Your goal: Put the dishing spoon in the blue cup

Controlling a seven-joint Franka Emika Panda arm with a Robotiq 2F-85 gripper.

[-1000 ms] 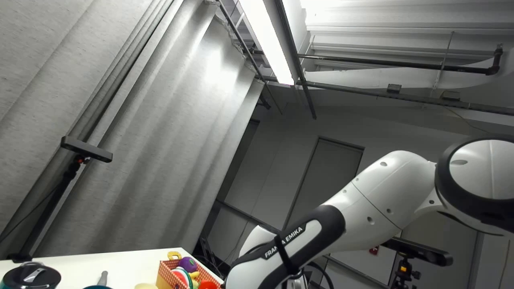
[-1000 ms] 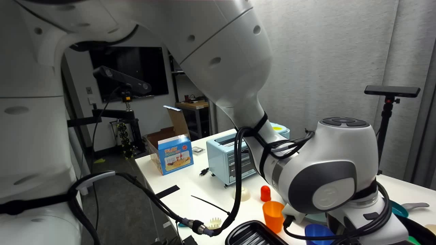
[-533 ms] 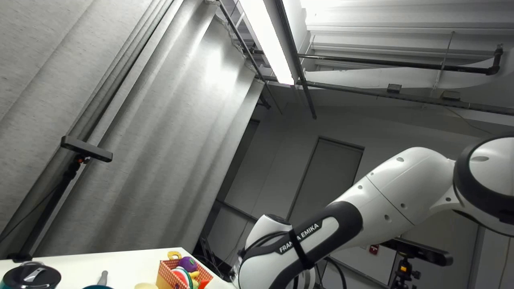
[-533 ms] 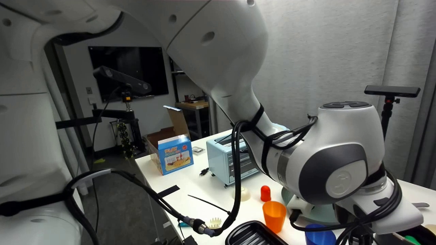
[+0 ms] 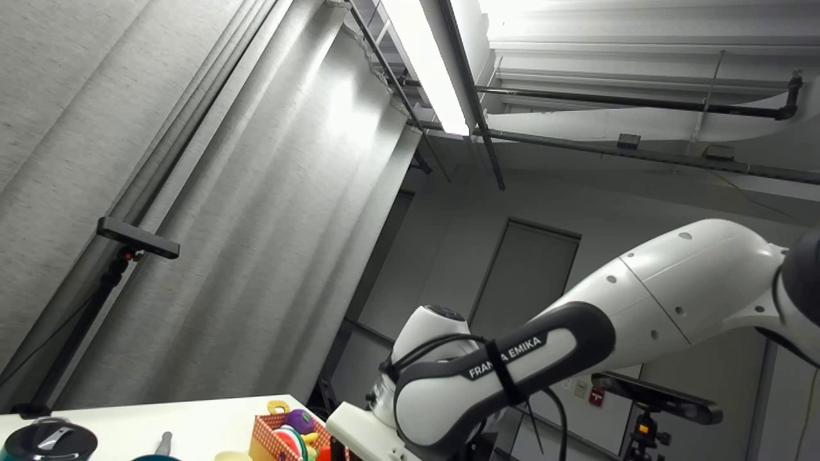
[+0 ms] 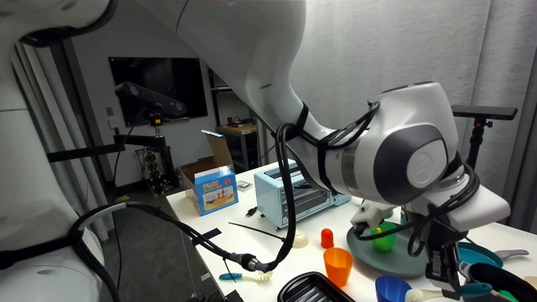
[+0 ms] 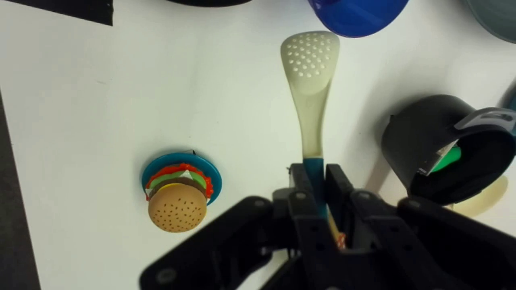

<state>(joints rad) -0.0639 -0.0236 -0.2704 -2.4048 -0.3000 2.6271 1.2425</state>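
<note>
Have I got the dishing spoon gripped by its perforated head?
No: in the wrist view, the tool holds the dishing spoon by its teal handle, with the perforated head out ahead of it.

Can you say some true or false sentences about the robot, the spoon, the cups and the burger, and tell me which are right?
1. The gripper holds the spoon by its handle. True.
2. The spoon is inside the blue cup. False: it is outside that cup.
3. The toy burger is on a red plate. False: the plate is blue-green.
4. The black tray is beside the orange cup. True.
5. The toaster oven is yellow. False: it is light blue.
</note>
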